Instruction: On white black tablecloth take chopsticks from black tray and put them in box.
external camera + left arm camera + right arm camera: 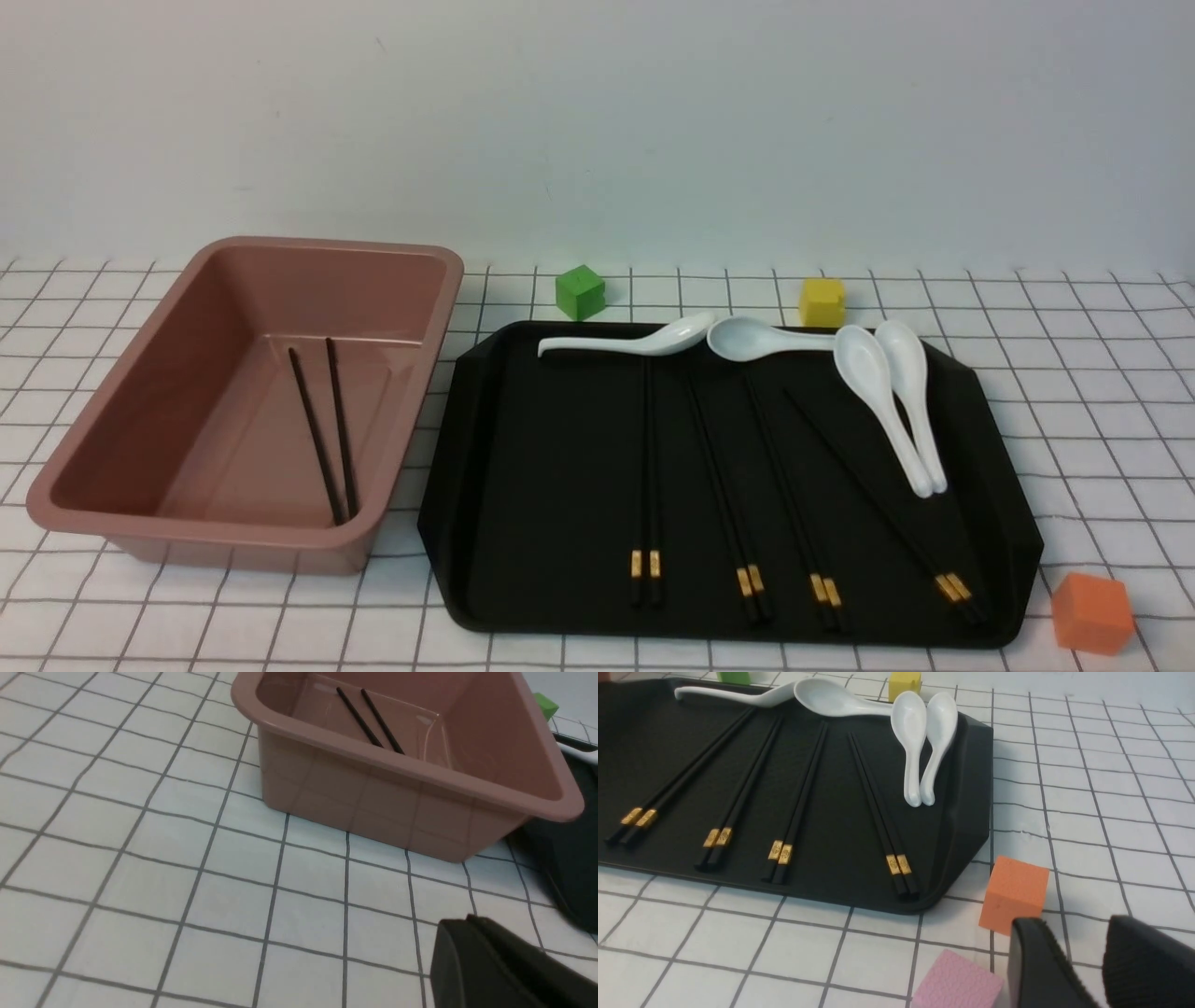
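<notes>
My chopsticks (324,434) lie lengthwise in the box (121,448); my right gripper (1083,961), parted and empty, sits nearest the black tray (551,467).

Only fingers visible, at the wrist cameras' near edges. Left arm's matte black, hard-plastic gripper (509,966): one dark wedge with a rounded tip and a faint seam running lengthwise along its upper face; smooth, unmarked surface; second finger indistinguishable. Right arm's matte black plastic gripper (1083,961): two broad fingers (1038,961) with rounded tips, fine ribbed texture along the inner edges, a narrow gap between. No cables, screws or lettering discernible on either.
</notes>
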You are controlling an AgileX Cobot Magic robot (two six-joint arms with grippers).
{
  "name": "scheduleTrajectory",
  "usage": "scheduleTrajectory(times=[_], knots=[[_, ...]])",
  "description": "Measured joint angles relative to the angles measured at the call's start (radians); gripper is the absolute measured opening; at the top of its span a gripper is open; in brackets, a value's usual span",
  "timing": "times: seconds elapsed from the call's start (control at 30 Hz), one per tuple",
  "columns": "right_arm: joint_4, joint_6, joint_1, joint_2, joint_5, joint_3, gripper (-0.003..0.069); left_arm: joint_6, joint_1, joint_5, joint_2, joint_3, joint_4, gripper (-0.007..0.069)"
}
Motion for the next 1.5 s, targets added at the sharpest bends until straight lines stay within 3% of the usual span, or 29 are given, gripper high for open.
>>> scheduleTrajectory(times=[1.5], knots=[[-0.001,0.000,0.000,0.000,0.000,0.000,0.0239,0.002,0.000,-0.001,0.000,0.001,-0.003,0.0040]])
